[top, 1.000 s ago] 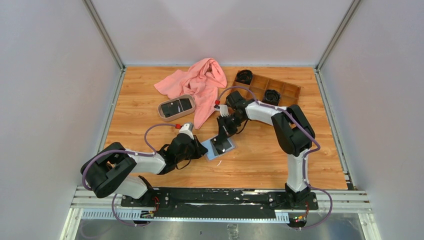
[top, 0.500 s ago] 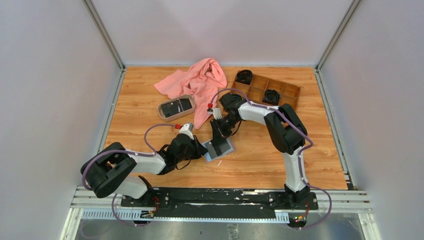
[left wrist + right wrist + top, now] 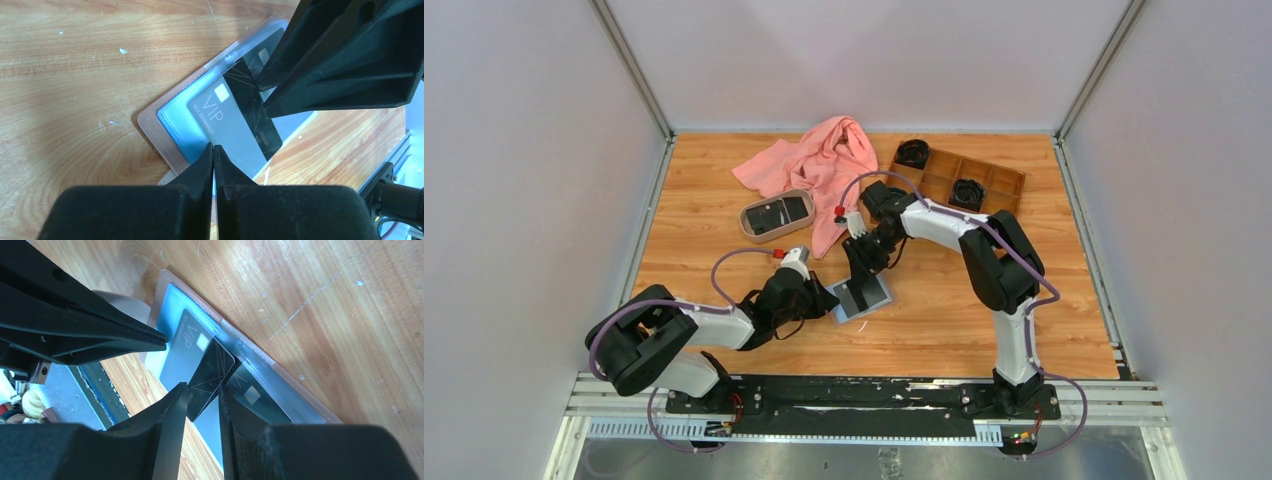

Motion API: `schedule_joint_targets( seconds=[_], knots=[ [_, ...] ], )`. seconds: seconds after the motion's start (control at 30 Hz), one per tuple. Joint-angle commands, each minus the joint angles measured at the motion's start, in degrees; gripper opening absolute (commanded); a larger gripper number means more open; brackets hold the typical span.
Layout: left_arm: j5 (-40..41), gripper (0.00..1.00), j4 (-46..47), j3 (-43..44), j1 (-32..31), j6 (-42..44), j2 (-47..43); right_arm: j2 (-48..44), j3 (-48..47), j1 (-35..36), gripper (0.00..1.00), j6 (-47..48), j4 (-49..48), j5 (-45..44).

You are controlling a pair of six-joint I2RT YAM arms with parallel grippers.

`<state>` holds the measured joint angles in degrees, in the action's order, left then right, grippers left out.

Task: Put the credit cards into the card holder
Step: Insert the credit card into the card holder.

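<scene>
Lying beyond card holder [image 3: 870,301]: tray [image 3: 744,222], cloth [image 3: 824,165].

right fingers [image 3: 167,425]: eased apart (black card [image 3: 210,375] between) | right arm [image 3: 944,225]: shifted leftward

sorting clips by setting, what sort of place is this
Probably a robot lab test cell: a wooden table boxed in by plain pale walls, two arms bolted to a rail at its near edge, and props like a pink cloth.
</scene>
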<state>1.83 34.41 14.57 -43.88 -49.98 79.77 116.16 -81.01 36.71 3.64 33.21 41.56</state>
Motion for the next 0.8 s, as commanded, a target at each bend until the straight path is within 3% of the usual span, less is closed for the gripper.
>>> schedule_joint_targets(
  seconds=[0.0, 0.2, 0.4, 0.77],
  knots=[
    [0.3, 0.01, -0.3, -1.5, 0.7, 0.5, 0.8, -1.5, -1.2, 1.3, 0.34, 3.9, 3.5, -5.0],
    [-0.2, 0.01, 0.7, -1.9, 1.1, 0.3, 0.8, -1.7, -0.8, 2.2, 0.34, 5.3, 3.5, -8.3],
    [-0.5, 0.01, 1.1, -2.0, 1.2, 0.2, 1.2, -2.8, -0.2, 2.4, 0.22, 6.6, 3.0, -11.3],
    [-1.0, 0.01, 1.8, -2.2, 1.6, 0.1, 1.6, -3.9, 0.5, 2.8, 0.15, 8.0, 3.2, -12.5]
  ],
)
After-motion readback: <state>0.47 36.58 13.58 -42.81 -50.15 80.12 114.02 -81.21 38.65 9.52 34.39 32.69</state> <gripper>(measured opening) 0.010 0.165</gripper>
